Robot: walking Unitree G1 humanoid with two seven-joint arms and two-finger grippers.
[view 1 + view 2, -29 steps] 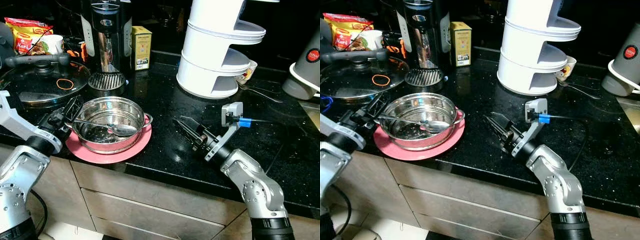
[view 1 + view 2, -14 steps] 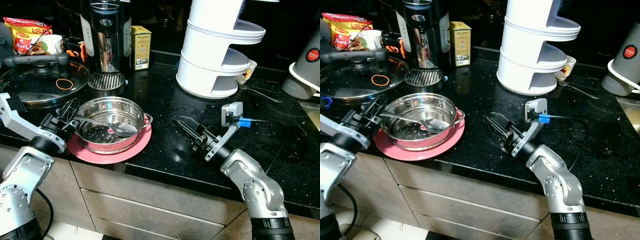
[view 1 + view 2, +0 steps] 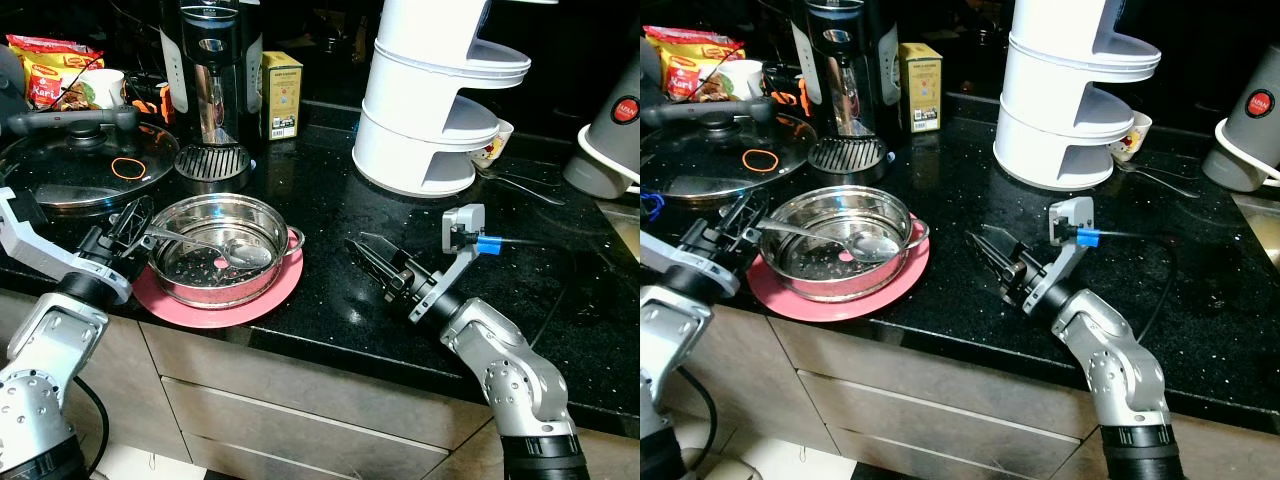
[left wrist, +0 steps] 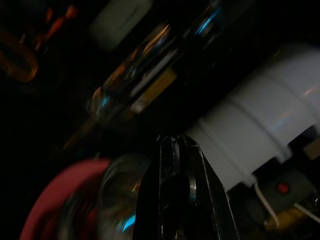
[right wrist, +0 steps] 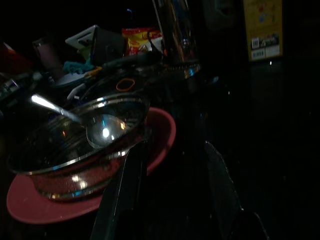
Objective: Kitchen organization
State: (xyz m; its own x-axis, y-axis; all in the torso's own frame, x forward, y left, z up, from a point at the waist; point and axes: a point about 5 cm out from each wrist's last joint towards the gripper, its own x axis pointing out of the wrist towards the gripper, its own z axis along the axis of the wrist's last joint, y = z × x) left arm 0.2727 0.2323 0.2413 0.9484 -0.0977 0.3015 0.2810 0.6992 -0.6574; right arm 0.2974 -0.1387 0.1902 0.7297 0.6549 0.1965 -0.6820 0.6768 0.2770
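Black speckled surface [image 3: 330, 190] w/ a steel bowl [image 3: 220, 250] sitting on a pink plate [image 3: 215, 300] near the front edge. A spoon [image 3: 215, 245] lies across the bowl, its bowl end inside toward the right, handle running out over the left rim. Left tool [image 3: 135, 222] is at that left rim, fingers closed together on the spoon handle (left wrist view is dark and blurred but shows the two fingers [image 4: 172, 200] pressed close w/ something shiny between them, pink plate and steel bowl below). Right tool [image 3: 372, 258] rests low over the surface to the right of the plate, apart from it, fingers spread w/ nothing between them; right wrist view looks past one finger [image 5: 125, 195] toward the bowl, spoon and plate. Behind the bowl: a round drip grate [image 3: 212, 163] at the foot of a coffee maker [image 3: 212, 70], a yellow box [image 3: 281, 95] just beside it. Far left a glass pan lid [image 3: 85, 165] w/ an orange rubber band [image 3: 128, 167] on it, snack packet [image 3: 45, 65] behind. Back centre-right a white tiered stand [image 3: 440, 90], a mug [image 3: 490, 148] tucked at its base, cutlery [image 3: 520, 185] near it. A grey appliance [image 3: 610, 135] sits at the far right edge.
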